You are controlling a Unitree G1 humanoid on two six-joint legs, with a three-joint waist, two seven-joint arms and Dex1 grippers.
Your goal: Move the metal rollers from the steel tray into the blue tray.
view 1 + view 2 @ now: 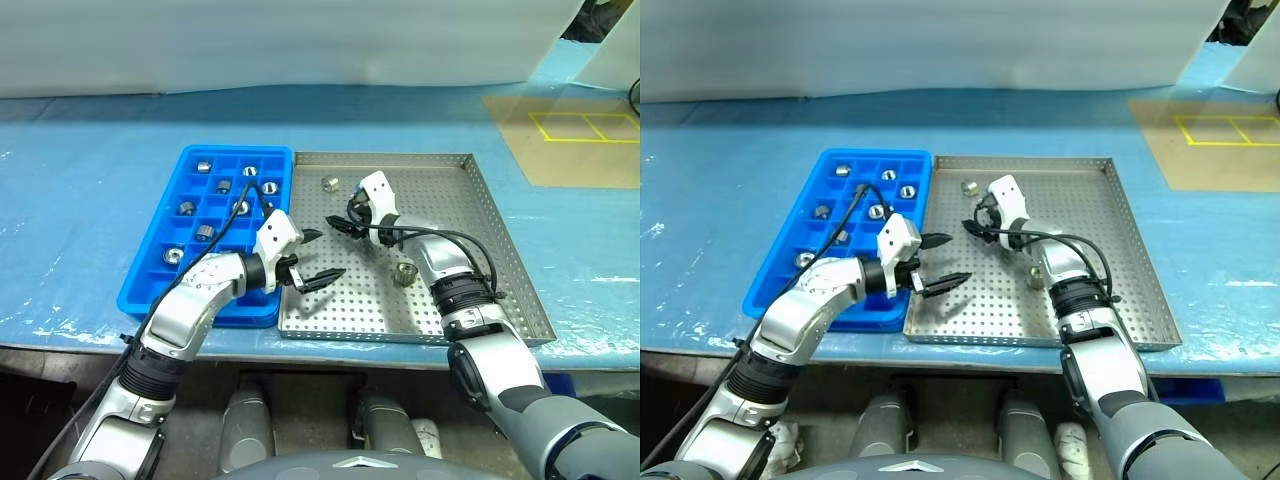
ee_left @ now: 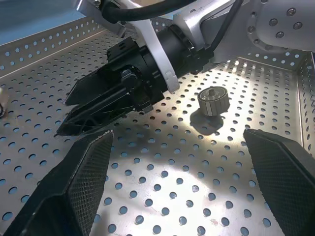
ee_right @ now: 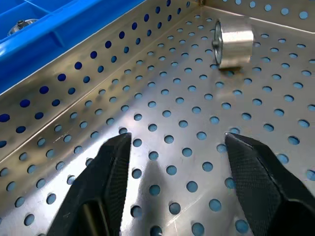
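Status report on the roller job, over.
Left gripper open, empty. Right gripper open, empty, over the steel tray. Two metal rollers left there. Nothing blocking.

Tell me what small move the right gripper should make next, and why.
Probably ease the right gripper forward toward the roller by the steel tray's far rim until its fingers straddle it. In the right wrist view the fingers are apart with nothing between them, and that roller lies ahead of the tips on the steel tray. The other roller sits beside its forearm, behind the tips.
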